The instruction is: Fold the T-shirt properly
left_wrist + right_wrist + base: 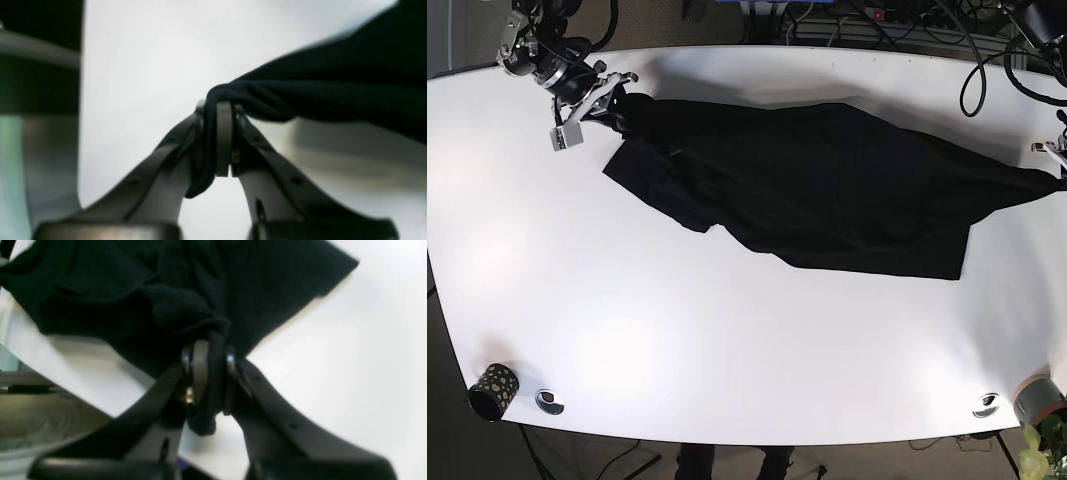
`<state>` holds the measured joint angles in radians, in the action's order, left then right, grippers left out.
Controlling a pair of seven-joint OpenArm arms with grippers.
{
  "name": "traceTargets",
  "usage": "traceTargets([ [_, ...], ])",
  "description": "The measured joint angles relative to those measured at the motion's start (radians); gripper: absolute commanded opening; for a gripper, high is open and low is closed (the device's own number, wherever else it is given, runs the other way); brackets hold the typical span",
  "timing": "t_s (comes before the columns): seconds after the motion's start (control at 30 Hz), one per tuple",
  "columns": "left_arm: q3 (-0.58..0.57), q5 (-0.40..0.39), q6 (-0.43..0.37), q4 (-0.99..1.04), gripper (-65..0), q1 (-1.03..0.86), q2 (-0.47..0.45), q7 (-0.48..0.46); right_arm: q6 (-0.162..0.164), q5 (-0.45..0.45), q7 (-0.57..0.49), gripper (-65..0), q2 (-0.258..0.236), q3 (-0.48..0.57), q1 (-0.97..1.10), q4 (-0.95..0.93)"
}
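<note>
Black cotton T-shirt (827, 190) lies spread across the far half of the white oval bench (727, 350), stretched long between my two arms, wrinkled through the middle, the near hem sagging toward the bench centre. My right gripper (208, 373) is clenched on a bunched fold of the cloth at the far-left end in the base view (602, 100); my left gripper (220, 140) is clenched on another bunch at the far-right edge (1057, 165), where the cloth is drawn to a point. Judgement: this is the spread-and-flatten step, garment pulled taut before any fold is laid; no fold is yet made. Next move, as I read it, calls for my right gripper to let go of its end first, while my left still holds. Both wrist views show cloth pinched between closed jaws with a loop hanging below the fingers, which the base view is too small to confirm. The right wrist view also shows a sleeve-like flap (320, 270) lying flat on the bench. Only the base view shows the whole outline, and the bench edge clutter: a dark speckled cup (492, 388) at the near-left corner, two small round metal fittings (551, 401) (986, 404) well apart from the shirt.
</note>
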<state>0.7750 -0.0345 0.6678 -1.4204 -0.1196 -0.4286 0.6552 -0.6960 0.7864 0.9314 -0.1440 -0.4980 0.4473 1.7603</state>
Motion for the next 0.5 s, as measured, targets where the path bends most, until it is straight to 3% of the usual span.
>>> traceTargets([
  [0.1,0.0,0.005,0.0,0.008,-64.7,-0.002,0.002,0.003,0.0,-0.024,0.046,-61.7,-0.006,0.001,0.0,-0.002],
  [0.27,-0.001,0.001,0.002,0.008,-64.7,0.003,-0.001,0.001,0.005,-0.039,0.095,-33.8,-0.018,0.0,-0.011,0.022],
  [0.37,-0.001,0.001,0.003,0.008,-64.7,0.001,-0.001,0.002,0.004,-0.046,0.101,-22.7,-0.017,0.0,-0.023,0.054],
  [0.5,-0.001,0.001,0.003,0.008,-64.6,0.001,0.0,0.002,0.004,-0.047,0.102,-22.5,-0.018,-0.005,-0.069,0.061],
])
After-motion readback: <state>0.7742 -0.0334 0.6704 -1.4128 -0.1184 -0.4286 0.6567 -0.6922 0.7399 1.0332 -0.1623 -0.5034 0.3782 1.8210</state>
